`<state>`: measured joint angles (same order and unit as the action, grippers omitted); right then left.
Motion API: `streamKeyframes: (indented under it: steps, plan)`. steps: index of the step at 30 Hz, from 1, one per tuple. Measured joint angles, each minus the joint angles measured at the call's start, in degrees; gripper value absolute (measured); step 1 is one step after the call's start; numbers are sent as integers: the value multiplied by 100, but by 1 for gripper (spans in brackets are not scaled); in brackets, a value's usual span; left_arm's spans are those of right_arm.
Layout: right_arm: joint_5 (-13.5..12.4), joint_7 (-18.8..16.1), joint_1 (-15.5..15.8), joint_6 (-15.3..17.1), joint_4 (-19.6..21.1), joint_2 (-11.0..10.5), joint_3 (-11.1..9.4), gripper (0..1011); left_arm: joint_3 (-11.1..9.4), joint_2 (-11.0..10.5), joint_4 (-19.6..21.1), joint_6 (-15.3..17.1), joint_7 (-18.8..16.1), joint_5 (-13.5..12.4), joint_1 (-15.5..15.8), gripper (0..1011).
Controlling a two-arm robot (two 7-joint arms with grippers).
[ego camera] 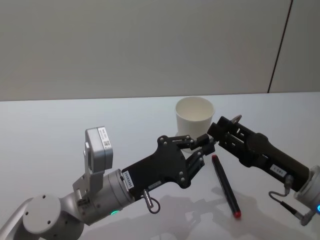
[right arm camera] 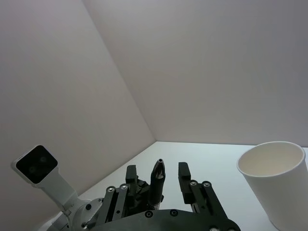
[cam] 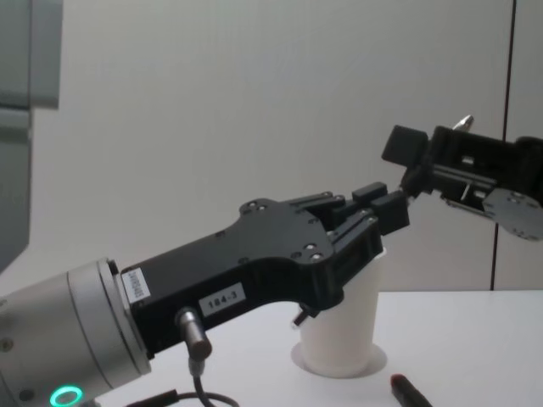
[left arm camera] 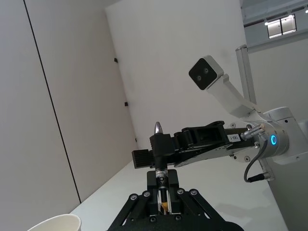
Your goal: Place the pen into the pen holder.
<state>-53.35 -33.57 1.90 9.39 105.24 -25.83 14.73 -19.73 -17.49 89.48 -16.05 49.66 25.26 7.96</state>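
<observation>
Left gripper (ego camera: 205,146): fingers clamped on pen (right arm camera: 157,173), held above table (ego camera: 75,120), just on the near side of the cup (ego camera: 195,117). Right gripper (ego camera: 218,129): fingers apart, flanking the pen's silver tip, nose to nose with left gripper. Cup: white, upright. Red-tipped pen (ego camera: 225,186): flat on table, below the grippers.

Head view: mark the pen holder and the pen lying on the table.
pen holder (ego camera: 196,128), head view, outer wall below the rim.
pen (ego camera: 225,186), head view, middle of the black barrel.
</observation>
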Motion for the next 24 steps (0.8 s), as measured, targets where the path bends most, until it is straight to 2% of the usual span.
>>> streamKeyframes:
  steps: [1, 3, 13, 24]
  plan:
    - [-1, 0, 0, -1, 0, 0, 1, 546, 0, 0, 0, 0, 0, 0, 0, 131]
    - [-3, 0, -2, -3, -2, 0, 3, 446, 0, 0, 0, 0, 0, 0, 0, 131]
    - [-7, -11, -6, -7, -4, 0, 5, 147, 0, 0, 0, 1, 0, -2, 0, 131]
    - [-9, -10, -7, -7, -4, 0, 6, 130, 0, 0, 0, 1, 0, -2, 0, 131]
